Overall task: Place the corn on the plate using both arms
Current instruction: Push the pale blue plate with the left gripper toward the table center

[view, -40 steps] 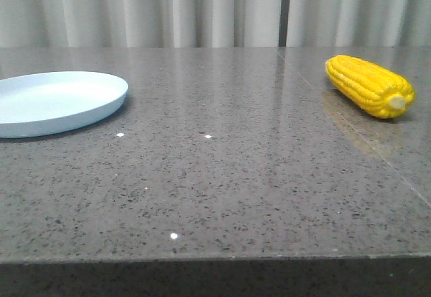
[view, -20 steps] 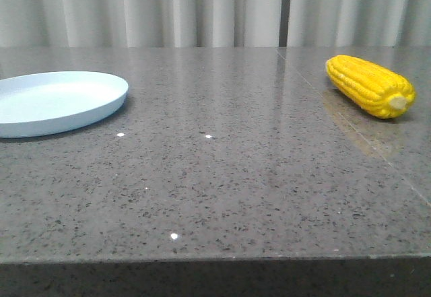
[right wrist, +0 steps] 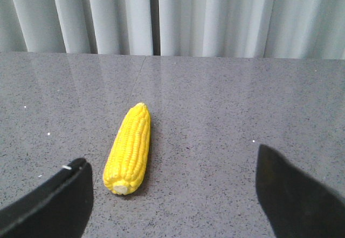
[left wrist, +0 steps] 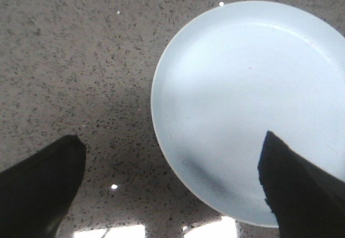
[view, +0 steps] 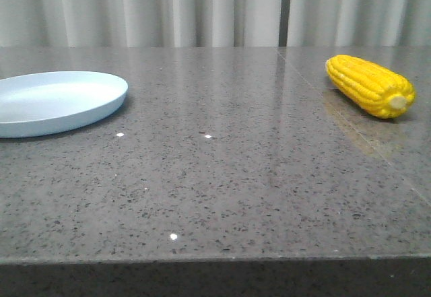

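Observation:
The yellow corn [view: 369, 85] lies on the grey stone table at the right, its pale stub end toward me. It also shows in the right wrist view [right wrist: 128, 148], lying ahead of my right gripper [right wrist: 170, 181], which is open and empty. The pale-blue plate [view: 54, 102] sits empty at the left. It fills much of the left wrist view [left wrist: 253, 108], where my left gripper [left wrist: 172, 165] is open and empty above the plate's near rim. Neither gripper shows in the front view.
The grey speckled table [view: 222, 176] has a seam line running along its right side [view: 377, 155]. Pale curtains [view: 202, 7] hang behind the table's far edge. The table's front edge runs across the bottom of the front view.

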`<state>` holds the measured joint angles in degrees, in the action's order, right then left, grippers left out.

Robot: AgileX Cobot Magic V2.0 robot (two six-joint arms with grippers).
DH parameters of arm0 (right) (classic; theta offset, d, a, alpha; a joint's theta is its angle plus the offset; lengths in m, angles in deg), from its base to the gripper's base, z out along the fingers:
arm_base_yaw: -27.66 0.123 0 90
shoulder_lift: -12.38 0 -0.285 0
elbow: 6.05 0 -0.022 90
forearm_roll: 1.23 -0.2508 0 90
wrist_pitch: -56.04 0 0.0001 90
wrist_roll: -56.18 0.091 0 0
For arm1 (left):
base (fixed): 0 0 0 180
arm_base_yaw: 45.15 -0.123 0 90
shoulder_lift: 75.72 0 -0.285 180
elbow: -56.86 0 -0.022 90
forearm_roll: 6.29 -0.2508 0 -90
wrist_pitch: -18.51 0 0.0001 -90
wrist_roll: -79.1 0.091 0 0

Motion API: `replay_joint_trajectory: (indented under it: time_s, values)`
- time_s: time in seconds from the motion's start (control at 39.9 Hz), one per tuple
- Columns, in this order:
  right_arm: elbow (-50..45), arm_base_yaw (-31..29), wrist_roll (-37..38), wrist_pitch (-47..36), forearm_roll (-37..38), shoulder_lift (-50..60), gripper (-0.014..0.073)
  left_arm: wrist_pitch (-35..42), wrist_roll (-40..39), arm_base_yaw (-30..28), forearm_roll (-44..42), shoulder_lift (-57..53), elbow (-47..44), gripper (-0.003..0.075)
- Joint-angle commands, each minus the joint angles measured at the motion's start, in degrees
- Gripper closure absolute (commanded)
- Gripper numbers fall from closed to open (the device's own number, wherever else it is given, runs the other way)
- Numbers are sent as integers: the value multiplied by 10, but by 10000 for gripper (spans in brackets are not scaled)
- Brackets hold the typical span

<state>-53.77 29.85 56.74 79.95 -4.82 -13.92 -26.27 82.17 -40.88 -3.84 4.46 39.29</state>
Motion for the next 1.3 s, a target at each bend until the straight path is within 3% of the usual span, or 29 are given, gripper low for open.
replay_joint_trajectory:
  time_s: [0.0, 0.63, 0.7, 0.9, 1.1, 1.28]
  values:
    - [22, -4, -6, -48, -3, -9, -41, 0, -7, 3, 14, 34, 44, 102]
    - [22, -4, -6, -47, -3, -9, -41, 26, -7, 3, 14, 159, 62, 114]
    - [22, -4, -6, -47, -3, -9, -41, 26, -7, 3, 14, 159, 62, 174]
    - [22, -4, -6, -47, -3, -9, -41, 26, -7, 3, 14, 159, 62, 503]
    - [22, -4, -6, -47, -3, -9, -41, 30, -7, 3, 19, 159, 62, 739]
    - [22, -4, -6, -47, -3, -9, -41, 32, -6, 3, 68, 146, 71, 741]
